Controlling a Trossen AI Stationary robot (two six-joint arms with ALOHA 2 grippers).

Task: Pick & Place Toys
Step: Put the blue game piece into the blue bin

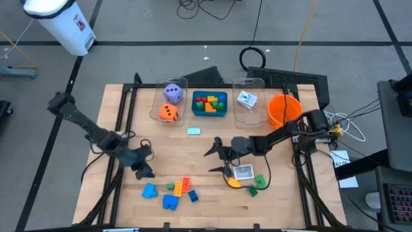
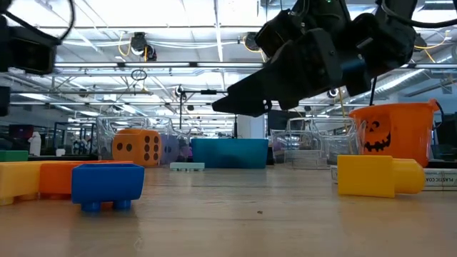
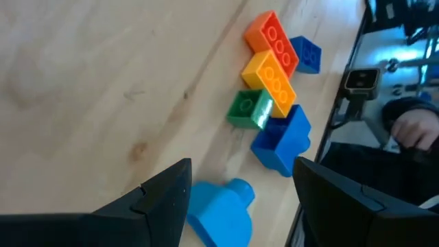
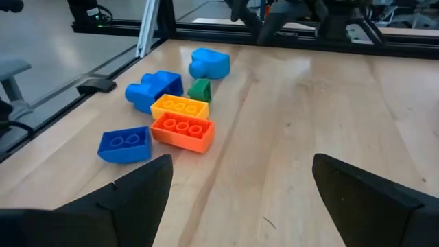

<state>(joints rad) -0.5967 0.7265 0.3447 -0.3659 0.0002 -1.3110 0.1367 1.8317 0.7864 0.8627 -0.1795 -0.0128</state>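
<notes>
My right gripper (image 1: 217, 159) hung wide open, empty, near the orange plastic brick (image 4: 182, 132); the yellow brick (image 1: 233, 182) lay half-hidden beneath my arm.

Bright, even light from overhead, with soft shadows.
Ceiling strip lights (image 2: 107, 28) glare in the low view, where the nearest blue brick (image 2: 107, 184) looks soft. In the left wrist view the left gripper's fingers (image 3: 158, 199) are dark and blurred, and the table (image 3: 103, 82) shows mild sheen.
</notes>
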